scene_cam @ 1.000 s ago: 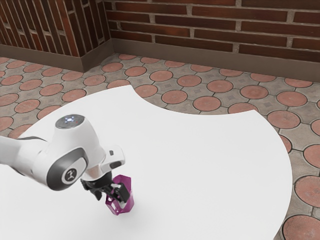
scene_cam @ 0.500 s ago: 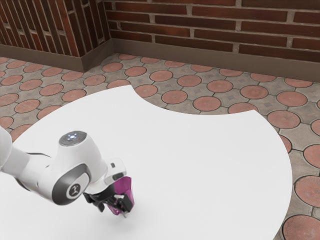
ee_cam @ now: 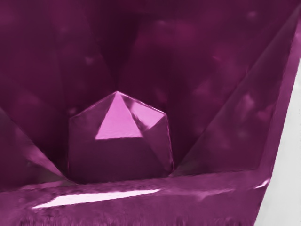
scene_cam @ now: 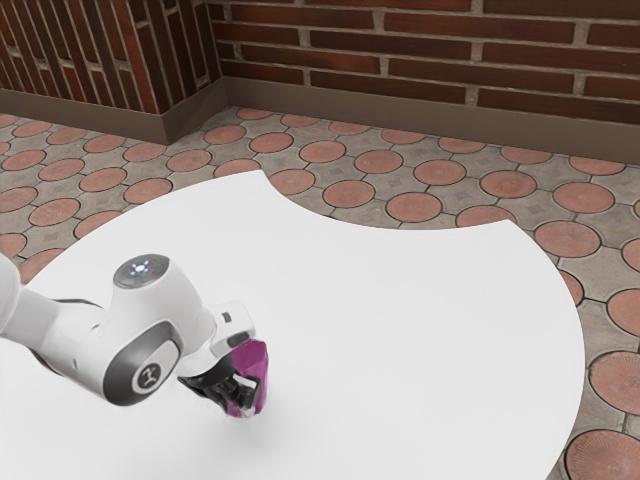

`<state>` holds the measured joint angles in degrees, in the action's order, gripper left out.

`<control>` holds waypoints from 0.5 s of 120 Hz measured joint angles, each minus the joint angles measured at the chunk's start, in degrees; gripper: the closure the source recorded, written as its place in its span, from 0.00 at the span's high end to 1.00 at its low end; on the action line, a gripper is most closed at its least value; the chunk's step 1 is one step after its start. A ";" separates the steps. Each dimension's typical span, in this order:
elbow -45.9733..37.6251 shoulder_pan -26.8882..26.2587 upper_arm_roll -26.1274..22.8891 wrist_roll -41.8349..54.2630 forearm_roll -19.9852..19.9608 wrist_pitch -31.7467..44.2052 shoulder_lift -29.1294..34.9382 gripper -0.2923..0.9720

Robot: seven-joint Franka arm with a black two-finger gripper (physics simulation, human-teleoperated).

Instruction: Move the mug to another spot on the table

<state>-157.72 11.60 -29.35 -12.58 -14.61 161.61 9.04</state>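
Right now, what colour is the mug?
The mug is a glossy magenta-purple; the wrist view shows it best.

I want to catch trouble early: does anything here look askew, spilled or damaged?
Only the magenta mug stands out: held in the gripper, it seems to lean rather than stand upright on the white table. No spill or damage shows.

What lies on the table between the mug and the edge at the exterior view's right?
Nothing: the exterior view shows bare white table from the mug to that edge.
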 joint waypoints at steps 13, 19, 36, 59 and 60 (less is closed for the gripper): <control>0.31 0.77 0.09 -0.13 1.86 -0.55 0.98 0.26; 0.41 1.21 0.19 -0.23 2.76 -0.77 1.19 0.25; 2.40 4.00 0.24 -0.52 6.26 -1.19 1.88 0.23; 4.84 7.18 0.26 -0.88 8.47 -1.43 2.00 0.20; 4.92 7.36 0.26 -0.89 8.52 -1.43 2.01 0.20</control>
<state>-152.80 18.95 -29.09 -13.47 -6.09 160.18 11.05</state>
